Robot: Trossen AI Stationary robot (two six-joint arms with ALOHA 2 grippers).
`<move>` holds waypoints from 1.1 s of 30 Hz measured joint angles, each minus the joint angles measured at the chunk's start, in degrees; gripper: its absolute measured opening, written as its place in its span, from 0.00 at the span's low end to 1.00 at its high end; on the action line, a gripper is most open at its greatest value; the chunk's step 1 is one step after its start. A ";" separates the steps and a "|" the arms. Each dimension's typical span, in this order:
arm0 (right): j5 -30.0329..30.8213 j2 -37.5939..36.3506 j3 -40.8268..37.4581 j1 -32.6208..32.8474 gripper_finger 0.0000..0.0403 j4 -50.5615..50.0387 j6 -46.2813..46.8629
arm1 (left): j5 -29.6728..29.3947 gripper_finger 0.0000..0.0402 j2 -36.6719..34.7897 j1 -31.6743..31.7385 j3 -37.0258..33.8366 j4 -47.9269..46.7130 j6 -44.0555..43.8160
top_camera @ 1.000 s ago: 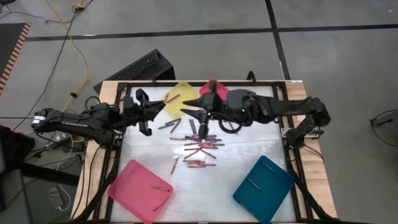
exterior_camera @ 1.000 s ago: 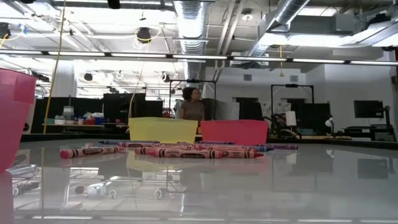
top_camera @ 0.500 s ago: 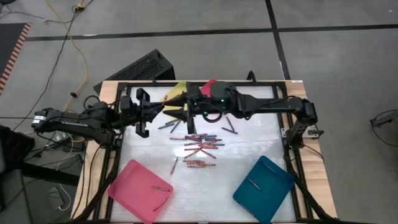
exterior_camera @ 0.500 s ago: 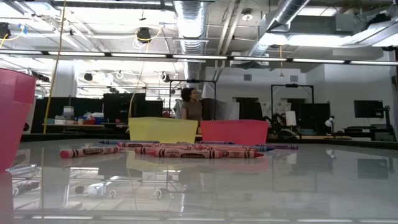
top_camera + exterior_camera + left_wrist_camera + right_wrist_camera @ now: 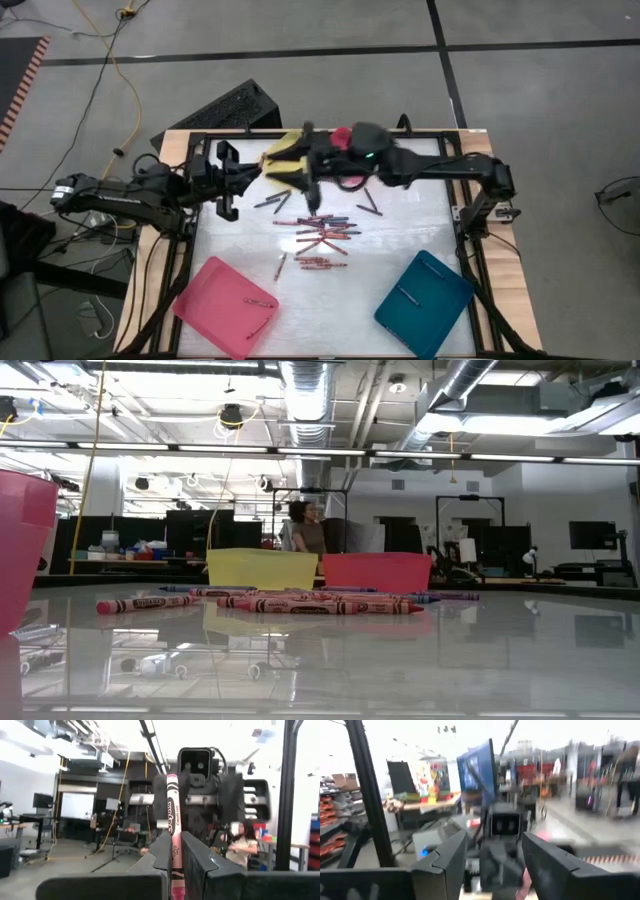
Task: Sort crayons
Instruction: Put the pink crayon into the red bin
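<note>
I am pinching one thin pink paper-wrapped crayon in my left claw; the crayon is standing upright between the two dark fingers, its tip rising well above them. In the high view this left claw is hanging over the counter's far left part, near the left edge.

The loose red, pink and dark crayons are lying scattered in a cluster on the glossy white counter, around its middle and a little toward the far edge. From the low view they are showing as a row of paper-wrapped sticks lying flat on the surface. One or two more crayons are resting inside the square pink plastic tray at the near left corner, and at least two inside the square teal plastic tray at the near right corner.

My right claw is reaching across the far part of the counter, facing the left one, its fingers spread wide with nothing between them. Under that arm, by the far edge, a yellow tray and a second pink tray are sitting side by side; the low view is showing them standing behind the crayons.

Beyond the counter a person is standing in the room.
</note>
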 joint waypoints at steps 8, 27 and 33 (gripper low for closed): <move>7.19 -1.54 0.06 -1.91 0.51 -1.65 -2.66 | 2.70 0.02 0.11 0.00 0.00 4.39 1.52; -1.37 3.03 -0.01 -2.85 0.52 3.15 4.72 | 3.42 0.02 3.02 -0.06 -0.02 4.40 2.04; -5.38 2.56 0.01 -2.69 0.52 2.42 6.58 | 2.68 0.02 2.88 0.08 -0.03 9.59 1.95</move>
